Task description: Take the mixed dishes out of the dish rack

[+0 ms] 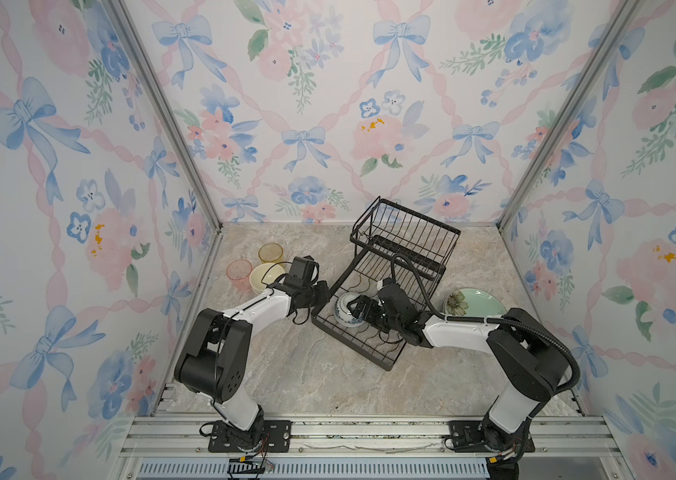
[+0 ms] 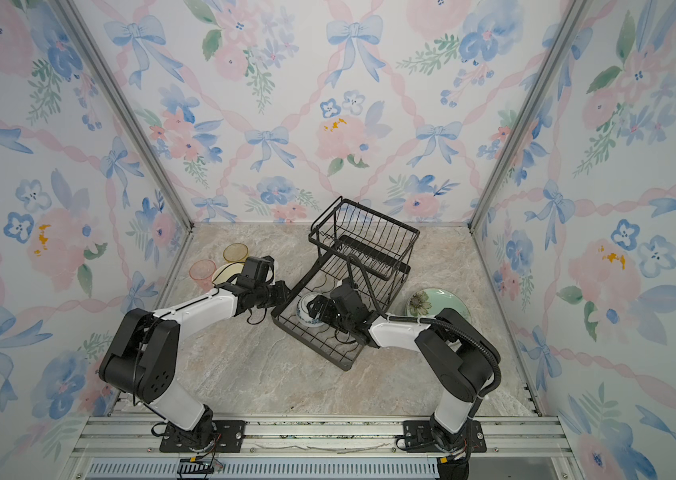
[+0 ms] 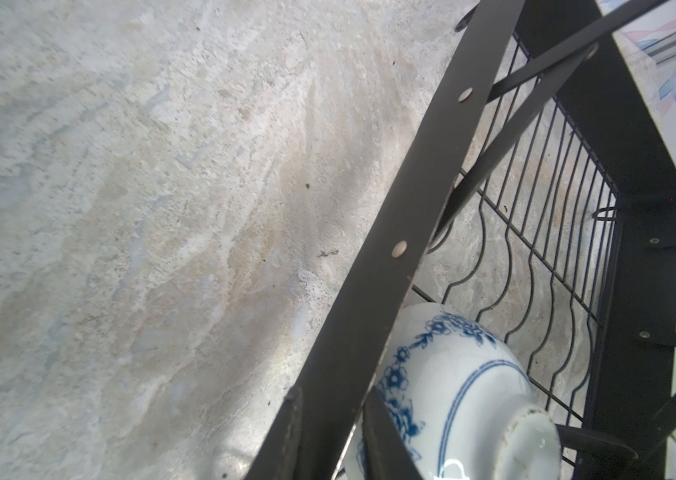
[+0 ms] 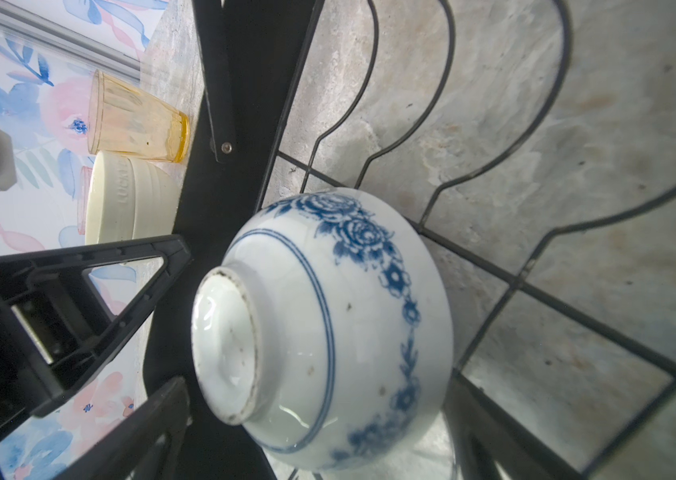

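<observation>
At the near left corner of the dish rack [image 1: 348, 344], the left gripper [image 1: 321, 294] had its jaws drawn narrow on the rack's flat black rim band. The left wrist view showed one finger [image 3: 386, 440] inside the tray and the other outside it.

Just across that band, the right gripper [image 1: 352, 309] reached in from the right, jaws spread wide to either side of the blue-and-white patterned bowl [image 4: 328, 316]. One dark finger [image 4: 149, 419] stood beside the bowl's foot ring and the other lay past its wide rim. Whether either pad touched the china could not be told. The bowl sat upside down and tilted on the wires of the lower tray [image 2: 311, 347], foot ring uppermost, close to the band the left gripper pinched.

The rack stood askew on the marble table [image 1: 328, 395], its raised basket [image 1: 419, 214] at the far end. To the left of the rack, by the wall, a cream bowl [image 1: 265, 277] stood upright. A translucent pink tumbler [image 1: 239, 272] was just beside it and a translucent yellow tumbler [image 1: 270, 252] just behind. In both top views the left arm's wrist partly covered the cream bowl. To the right of the rack a pale green plate [image 1: 475, 307] with a flower print lay flat on the table, its near edge hidden by the right arm.
</observation>
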{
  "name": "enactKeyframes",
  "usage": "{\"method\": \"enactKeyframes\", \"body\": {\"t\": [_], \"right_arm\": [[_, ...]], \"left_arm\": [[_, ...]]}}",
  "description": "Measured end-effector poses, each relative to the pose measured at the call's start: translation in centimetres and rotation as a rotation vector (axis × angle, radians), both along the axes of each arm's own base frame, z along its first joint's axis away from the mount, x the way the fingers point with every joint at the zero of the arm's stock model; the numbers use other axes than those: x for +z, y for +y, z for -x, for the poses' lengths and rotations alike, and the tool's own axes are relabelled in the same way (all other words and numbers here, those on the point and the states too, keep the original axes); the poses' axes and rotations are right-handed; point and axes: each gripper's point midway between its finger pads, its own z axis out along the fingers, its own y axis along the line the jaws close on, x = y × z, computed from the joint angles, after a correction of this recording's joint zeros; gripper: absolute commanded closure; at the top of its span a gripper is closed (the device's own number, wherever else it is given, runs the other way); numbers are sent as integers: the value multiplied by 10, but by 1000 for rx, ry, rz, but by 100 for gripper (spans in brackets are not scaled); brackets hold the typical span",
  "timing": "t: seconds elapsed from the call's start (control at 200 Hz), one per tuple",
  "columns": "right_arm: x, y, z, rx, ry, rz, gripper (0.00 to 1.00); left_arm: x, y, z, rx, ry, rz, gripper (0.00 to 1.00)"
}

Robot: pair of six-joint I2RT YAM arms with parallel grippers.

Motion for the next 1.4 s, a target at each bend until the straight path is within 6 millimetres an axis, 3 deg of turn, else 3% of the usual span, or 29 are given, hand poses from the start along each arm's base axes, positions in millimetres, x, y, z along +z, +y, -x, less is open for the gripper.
{"method": "enactKeyframes", "body": {"t": [0.55, 1.195, 1.325, 1.4], "right_arm": [[2, 11, -10, 17, -44, -44, 3], [1, 17, -9, 85, 15, 105, 3], [22, 40, -6, 147, -9, 63, 3], [22, 44, 0, 166, 5, 71, 3]], "left_arm": [[0, 9, -9, 25, -38, -44, 76], [1, 8, -9, 25, -38, -44, 77], [0, 4, -6, 9, -27, -31, 77], [-1, 4, -6, 10, -26, -33, 77]]}}
